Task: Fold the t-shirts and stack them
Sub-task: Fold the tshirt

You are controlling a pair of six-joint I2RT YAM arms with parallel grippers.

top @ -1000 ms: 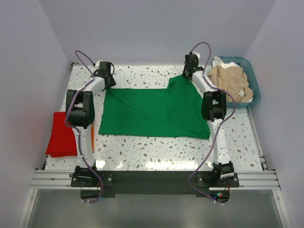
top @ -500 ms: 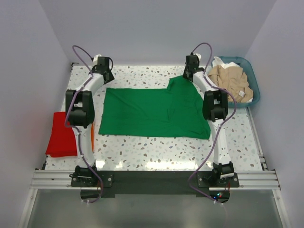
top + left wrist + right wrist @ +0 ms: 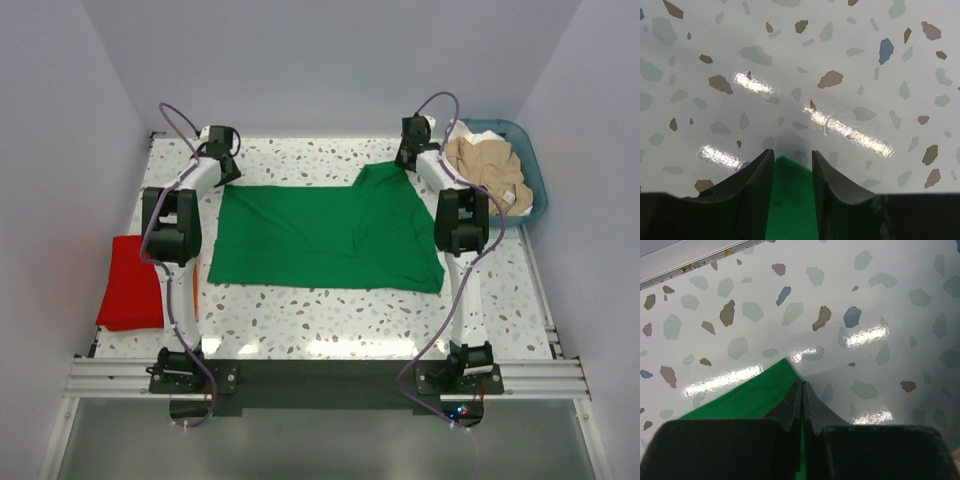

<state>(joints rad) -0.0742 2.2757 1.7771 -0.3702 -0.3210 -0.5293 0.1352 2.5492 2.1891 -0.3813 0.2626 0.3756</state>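
Observation:
A bright green t-shirt [image 3: 320, 235] lies spread flat in the middle of the table. My left gripper [image 3: 228, 172] is at its far left corner. In the left wrist view the fingers [image 3: 760, 175] stand apart, with the green corner [image 3: 790, 195] between them on the table. My right gripper [image 3: 404, 162] is at the shirt's far right corner. In the right wrist view it [image 3: 801, 386] is shut on the green hem [image 3: 755, 395]. A folded red t-shirt [image 3: 130, 285] lies at the table's left edge. Beige [image 3: 485, 170] and white [image 3: 478, 128] shirts are heaped in the basket.
The teal plastic basket [image 3: 537, 180] stands at the back right corner, close to my right arm. A sliver of orange [image 3: 193, 285] shows beside the red shirt under the left arm. White walls enclose the speckled table [image 3: 300, 320] on three sides.
The right gripper has shifted a little to the right, carrying the green corner with it. The left gripper went back toward the far wall and has returned to the shirt's far left corner.

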